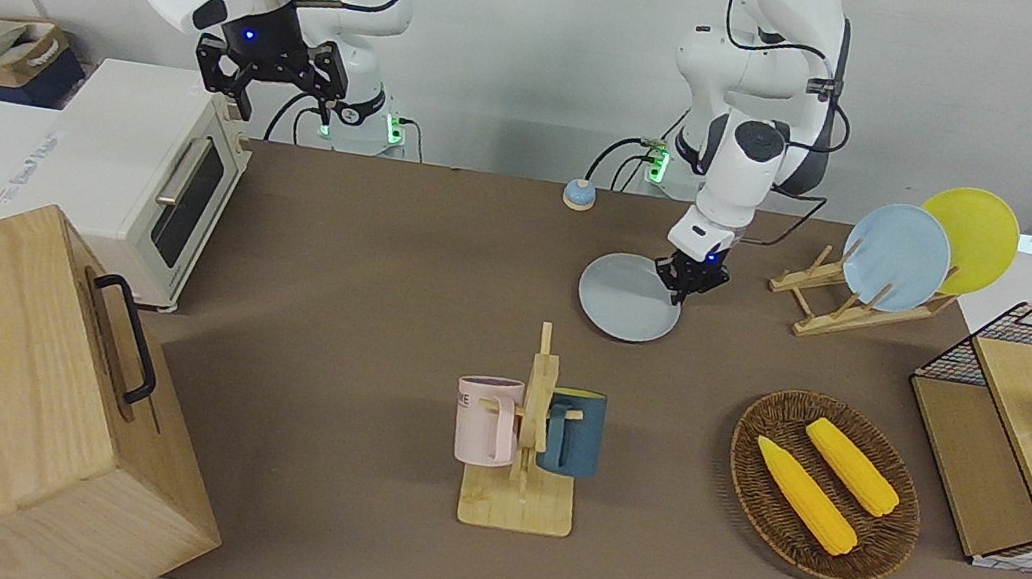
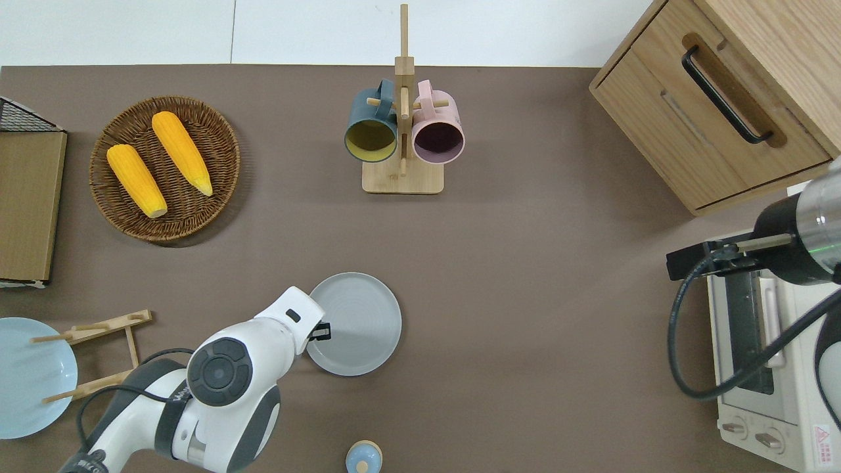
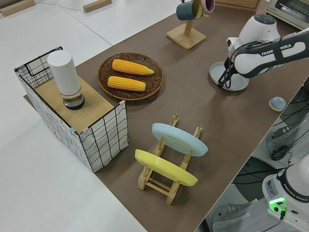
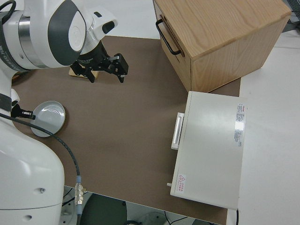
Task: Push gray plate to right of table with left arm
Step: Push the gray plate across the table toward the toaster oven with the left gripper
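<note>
Frontally, the gray plate lies flat on the table, nearer to the robots than the mug stand and about level with the plate rack, toward the right arm's end from it. The left gripper is down at the plate's rim on the side toward the left arm's end, touching it; its jaws are together on the rim. The right gripper is parked with its jaws spread and nothing in them

Overhead, the plate sits between the small blue bell and the mug stand, nearer to the bell. The left gripper meets the plate's rim at the edge toward the left arm's end. A basket with two corn cobs lies farther from the robots, toward that same end

From the left side, the left arm reaches down to the plate, its gripper against the rim; the light-blue plate and yellow plate stand tilted in the rack

From the right side, the plate shows beside the arm, well apart from the oven and the wooden cabinet; the right gripper hangs with jaws spread
</note>
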Available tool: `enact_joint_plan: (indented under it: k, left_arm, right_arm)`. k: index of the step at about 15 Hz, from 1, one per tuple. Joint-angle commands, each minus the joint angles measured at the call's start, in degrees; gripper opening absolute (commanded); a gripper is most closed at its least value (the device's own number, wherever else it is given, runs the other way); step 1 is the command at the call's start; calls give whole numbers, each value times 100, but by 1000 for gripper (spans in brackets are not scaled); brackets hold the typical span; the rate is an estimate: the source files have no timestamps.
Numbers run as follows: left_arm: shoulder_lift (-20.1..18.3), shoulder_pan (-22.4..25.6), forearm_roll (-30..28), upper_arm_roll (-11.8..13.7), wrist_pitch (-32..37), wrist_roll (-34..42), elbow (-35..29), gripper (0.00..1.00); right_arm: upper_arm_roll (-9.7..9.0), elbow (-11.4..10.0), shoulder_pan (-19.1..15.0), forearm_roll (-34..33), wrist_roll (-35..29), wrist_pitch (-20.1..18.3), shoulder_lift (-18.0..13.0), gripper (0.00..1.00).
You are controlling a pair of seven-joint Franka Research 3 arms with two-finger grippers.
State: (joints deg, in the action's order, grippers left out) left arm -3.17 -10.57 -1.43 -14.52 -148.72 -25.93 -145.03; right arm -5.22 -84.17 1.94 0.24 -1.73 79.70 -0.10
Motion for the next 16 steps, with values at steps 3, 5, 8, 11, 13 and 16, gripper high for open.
enact_joint_plan:
  k: [3, 5, 8, 11, 13, 16]
  left_arm:
    - [739, -138, 38, -833, -26, -1352, 800, 0]
    - [896, -374, 47, -851, -26, -1651, 984, 0]
    - [1099, -744, 99, -842, 27, -2204, 1335, 0]
    - [1336, -1043, 99, -842, 237, -2513, 1731, 0]
    - [1529, -1254, 160, -833, 378, -2724, 2047, 0]
    - [1950, -1535, 739, -842, 546, -3495, 2574, 0]
  right_arm:
    - [-32, -3, -62, 46, 6, -69, -43, 983]
    - [-23, -3, -62, 46, 15, -69, -43, 983]
    - [-23, -3, -62, 46, 15, -69, -43, 983]
    - [-32, -3, -62, 46, 15, -69, -43, 983]
    - [-23, -3, -62, 46, 15, -69, -43, 983]
    - [-32, -3, -62, 46, 15, -69, -43, 983]
